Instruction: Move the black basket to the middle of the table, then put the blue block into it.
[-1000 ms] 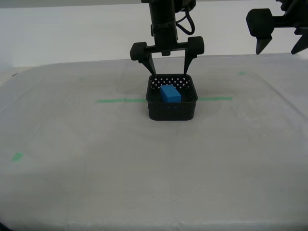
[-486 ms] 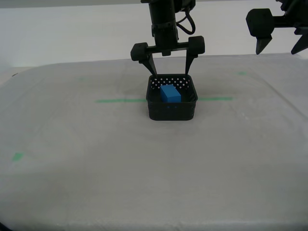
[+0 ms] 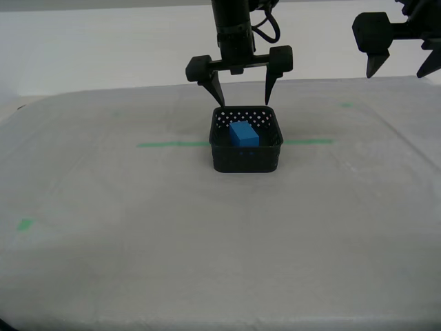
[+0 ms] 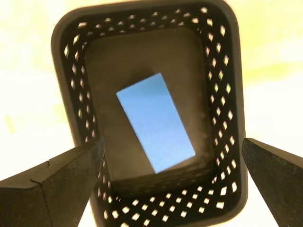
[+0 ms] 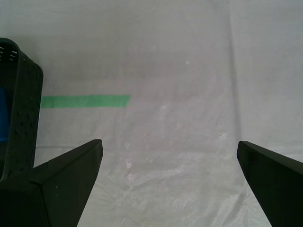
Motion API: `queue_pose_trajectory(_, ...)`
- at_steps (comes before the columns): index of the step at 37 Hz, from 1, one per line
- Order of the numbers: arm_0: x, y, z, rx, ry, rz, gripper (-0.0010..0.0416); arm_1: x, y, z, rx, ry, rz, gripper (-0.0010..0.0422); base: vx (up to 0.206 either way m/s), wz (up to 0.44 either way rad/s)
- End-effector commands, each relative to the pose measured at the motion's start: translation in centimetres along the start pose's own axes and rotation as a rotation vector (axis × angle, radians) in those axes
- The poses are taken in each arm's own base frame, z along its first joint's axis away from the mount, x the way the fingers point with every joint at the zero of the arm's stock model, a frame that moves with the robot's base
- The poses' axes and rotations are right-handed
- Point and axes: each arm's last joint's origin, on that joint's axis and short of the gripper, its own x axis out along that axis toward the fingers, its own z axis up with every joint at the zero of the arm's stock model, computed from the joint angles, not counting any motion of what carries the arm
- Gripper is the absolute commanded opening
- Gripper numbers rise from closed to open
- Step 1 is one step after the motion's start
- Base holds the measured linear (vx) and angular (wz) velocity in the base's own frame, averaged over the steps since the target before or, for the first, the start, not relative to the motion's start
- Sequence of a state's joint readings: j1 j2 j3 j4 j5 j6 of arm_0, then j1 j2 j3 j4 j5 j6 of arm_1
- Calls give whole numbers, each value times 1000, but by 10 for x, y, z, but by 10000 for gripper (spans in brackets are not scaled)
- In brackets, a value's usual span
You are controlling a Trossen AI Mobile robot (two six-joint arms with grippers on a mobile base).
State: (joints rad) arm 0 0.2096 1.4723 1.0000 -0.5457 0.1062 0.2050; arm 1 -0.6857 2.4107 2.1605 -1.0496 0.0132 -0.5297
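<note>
The black basket (image 3: 246, 147) stands on the table (image 3: 138, 227) at its middle, across the green tape line. The blue block (image 3: 243, 134) lies inside it, flat on the bottom. My second gripper (image 3: 242, 89) hangs open and empty just above the basket's far rim. In the second wrist view the basket (image 4: 232, 118) and the block (image 4: 155, 122) lie straight below the open gripper (image 4: 174, 165). My first gripper (image 3: 402, 63) is open and empty, held high at the exterior view's upper right. Its wrist view shows the basket's wall (image 5: 21, 113) and bare cloth between the spread fingers.
A thin green tape line (image 3: 172, 144) runs across the table past the basket, also seen in the first wrist view (image 5: 85, 101). Small green tape bits lie at the near side on the exterior view's left (image 3: 25, 224) and the far right (image 3: 346, 105).
My second gripper has risen a little above the basket, still open. The basket, the block and my first gripper have not moved.
</note>
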Motion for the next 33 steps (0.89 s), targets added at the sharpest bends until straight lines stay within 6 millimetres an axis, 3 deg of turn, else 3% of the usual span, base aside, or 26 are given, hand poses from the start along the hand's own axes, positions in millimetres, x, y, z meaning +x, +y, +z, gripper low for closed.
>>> queue_pose_trajectory(1,0,0,0,0,-2,-3,399,-5,1,-1,6,7,5,401,0,0)
queue_pose_trajectory(25,0,0,0,0,-1,-3,398,-59,18,-5,28,-36,143,401,0,0)
queue_pose_trajectory(33,0,0,0,0,-1,-3,398,-67,32,-2,23,-18,161,401,0,0)
